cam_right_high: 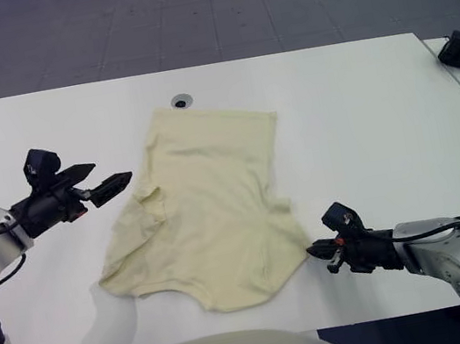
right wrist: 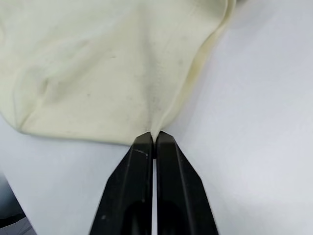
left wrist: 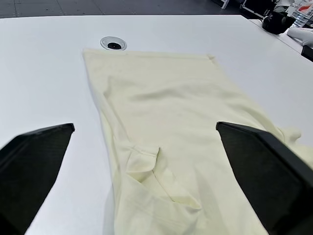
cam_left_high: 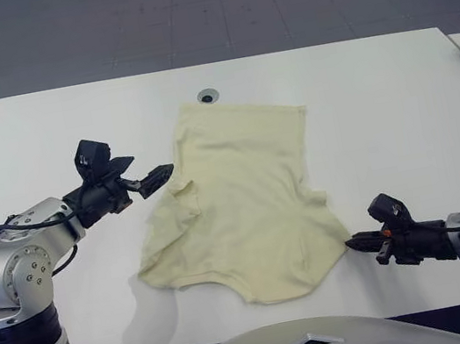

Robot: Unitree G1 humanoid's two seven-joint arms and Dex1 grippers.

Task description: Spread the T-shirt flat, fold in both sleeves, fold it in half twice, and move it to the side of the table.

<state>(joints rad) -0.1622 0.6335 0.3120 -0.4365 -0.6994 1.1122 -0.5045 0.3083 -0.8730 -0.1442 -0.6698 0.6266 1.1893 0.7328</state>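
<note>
- The right gripper [right wrist: 154, 140] has its fingers pressed together on the near right corner of the T-shirt [cam_left_high: 243, 196] — I judge it holds this edge to pull the cloth flat.
- The left gripper [cam_left_high: 146, 176] is spread wide at the crumpled left sleeve, probably ready to take it.
- The shirt is pale yellow and lies mid-table [cam_left_high: 376, 93]. Its far hem is straight by the cable hole [cam_left_high: 208, 96], its near part wrinkled — not yet flat.
</note>
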